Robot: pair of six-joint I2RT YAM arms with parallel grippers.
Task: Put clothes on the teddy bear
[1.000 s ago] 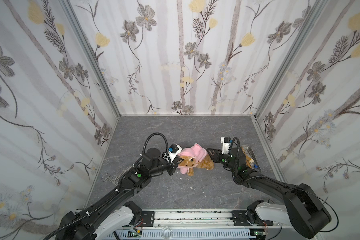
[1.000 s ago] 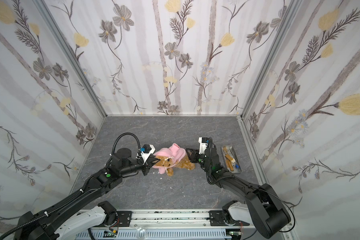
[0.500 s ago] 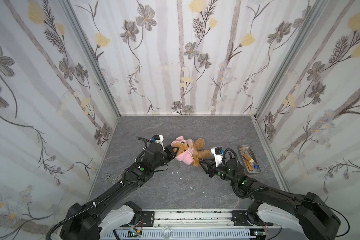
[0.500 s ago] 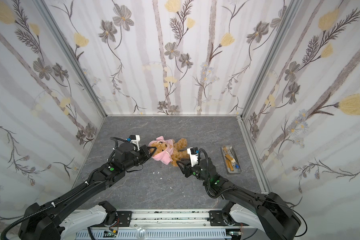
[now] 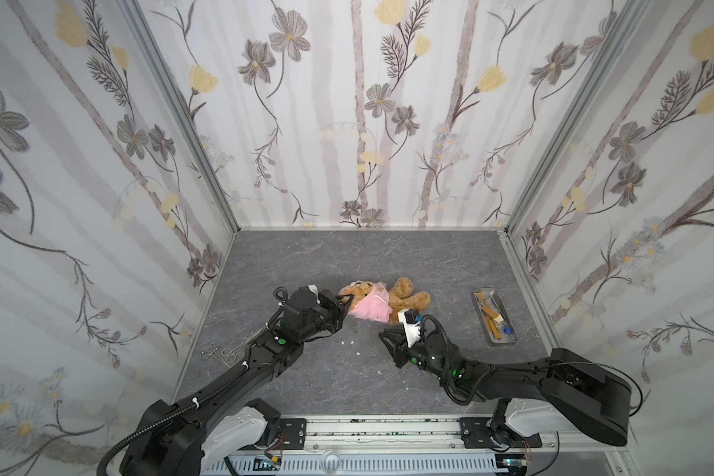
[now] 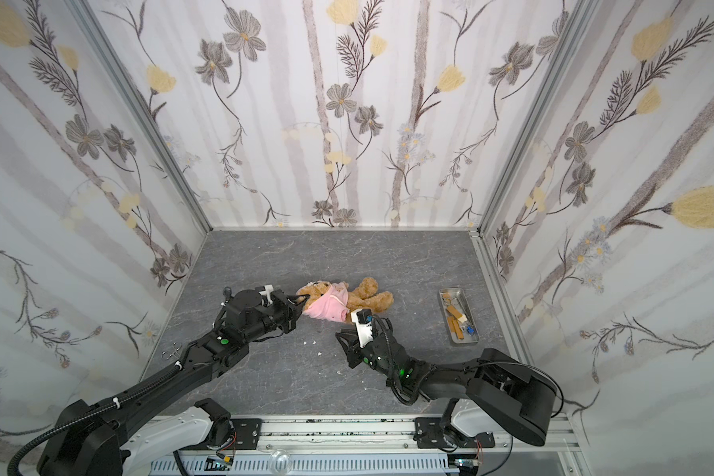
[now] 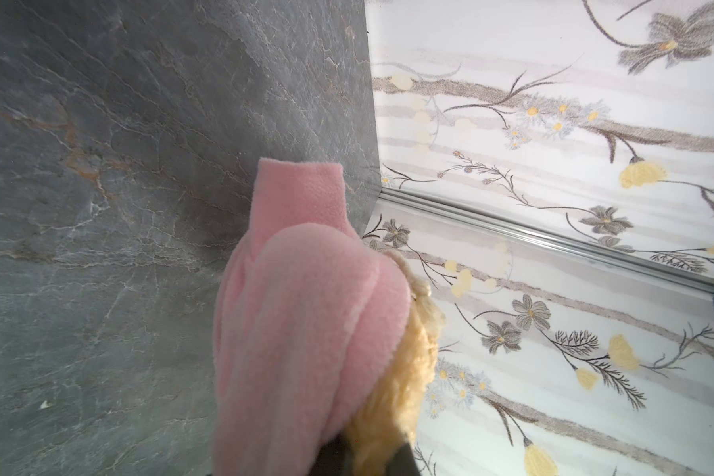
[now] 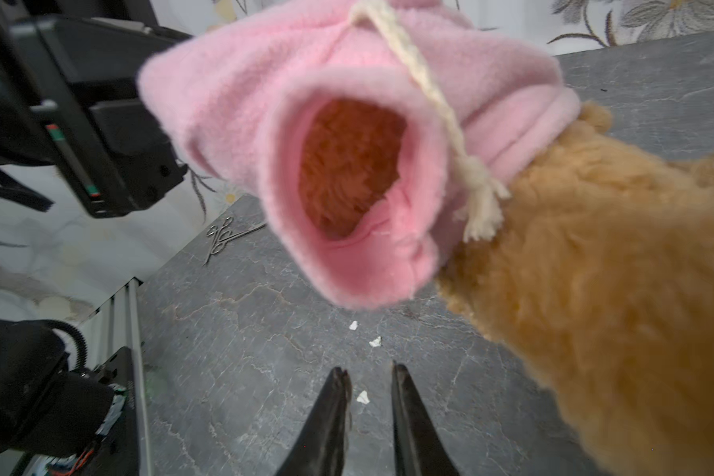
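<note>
**Near zone.** The right gripper [image 8: 369, 375] hovers low over the grey stone-patterned tabletop [image 5: 347, 383]. Its jaws stand a narrow gap apart and hold nothing. It points at a tubular opening of the pink fleece hoodie [image 8: 347, 82], probably a sleeve, with golden fur showing deep inside. This aim suggests it is lined up to pinch the rim and draw the fleece along the limb. A cream twisted drawstring [image 8: 425, 94] hangs across the opening and could be caught by mistake. Small white crumbs [image 5: 349, 342] lie on the table between the two arms. Slim steel scissor-handled forceps [image 5: 220, 353] lie untouched near the left wall.

**Middle zone.** The left gripper [image 5: 343, 303] is clamped on the head end of the small fluffy golden-brown teddy bear [image 5: 407, 294]. Fleece and fur are bunched together between the jaws, and which layer takes the grip cannot be told. This hold probably serves as an anchor, so the toy does not slide while the garment is pulled. The bear is at about mid-table, a little left of centre, with its head to the left and its legs trailing right. The hoodie wraps the torso and the legs are bare, so the dressing looks partly done.

**Far zone.** Well to the right, a shallow rectangular steel tray [image 5: 491, 294] of small items stands clear of the working path. White floral-papered walls [image 5: 367, 123] close the cell.
</note>
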